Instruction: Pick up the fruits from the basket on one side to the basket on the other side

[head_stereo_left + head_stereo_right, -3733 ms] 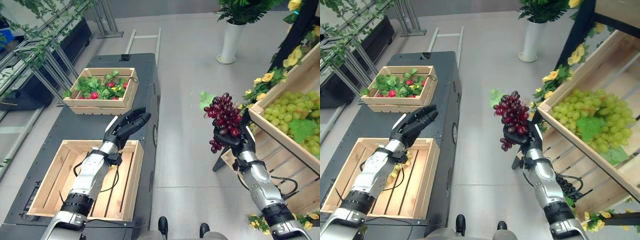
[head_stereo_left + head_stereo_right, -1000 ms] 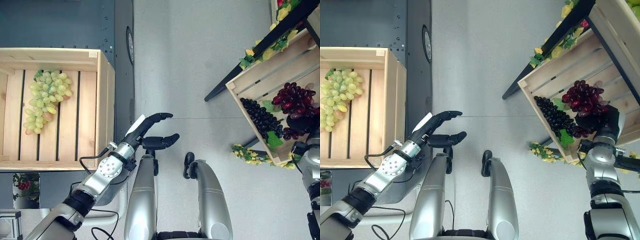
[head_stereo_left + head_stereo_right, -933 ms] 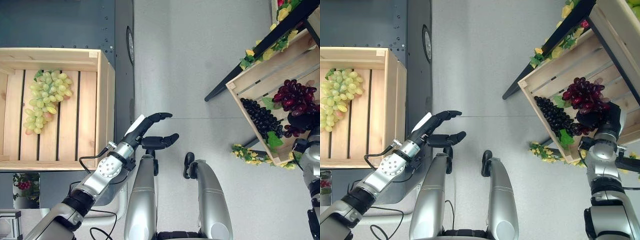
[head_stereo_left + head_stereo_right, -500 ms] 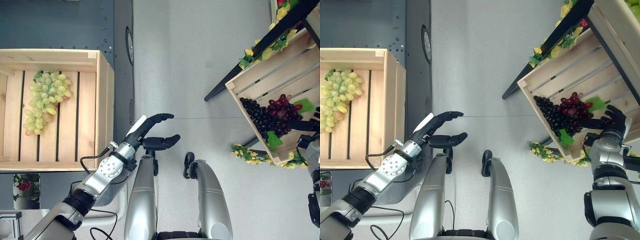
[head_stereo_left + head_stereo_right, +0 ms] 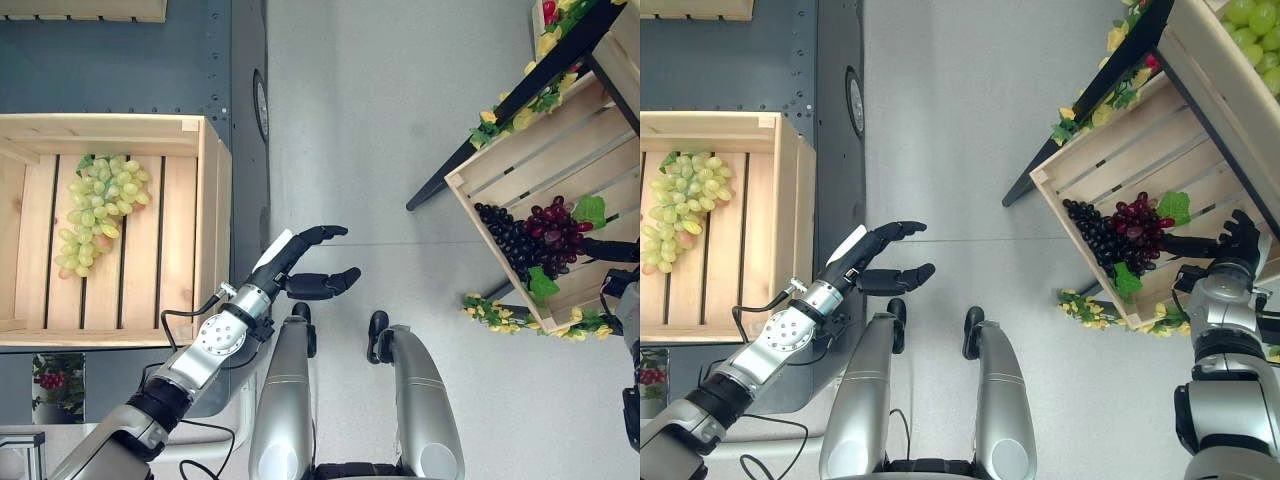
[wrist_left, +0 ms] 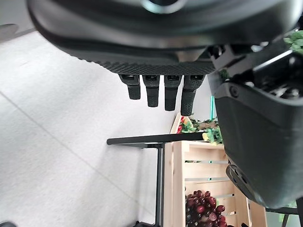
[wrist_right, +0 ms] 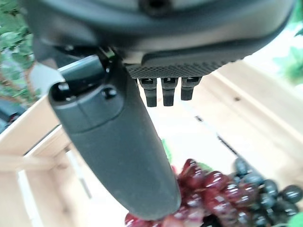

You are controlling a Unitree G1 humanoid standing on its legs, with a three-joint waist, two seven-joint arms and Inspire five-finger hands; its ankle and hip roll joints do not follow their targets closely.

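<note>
On the far left, a wooden crate (image 5: 205, 230) sits on the dark bench (image 5: 120, 75) with a bunch of green grapes (image 5: 98, 205) lying inside it. The left hand (image 5: 300, 265) hovers over the floor just right of the bench, its arm reaching up from the lower left, fingers (image 6: 156, 92) relaxed and spread, holding nothing. On the right, a slanted wooden shelf crate (image 5: 1110, 150) holds a bunch of red grapes (image 5: 1140, 225) lying beside a bunch of dark grapes (image 5: 1095, 240), with green leaves (image 5: 1174, 207) among them. The right hand (image 5: 1232, 240) is at the crate's near right edge, just beside the red grapes, fingers (image 7: 163, 90) extended and apart, gripping nothing.
</note>
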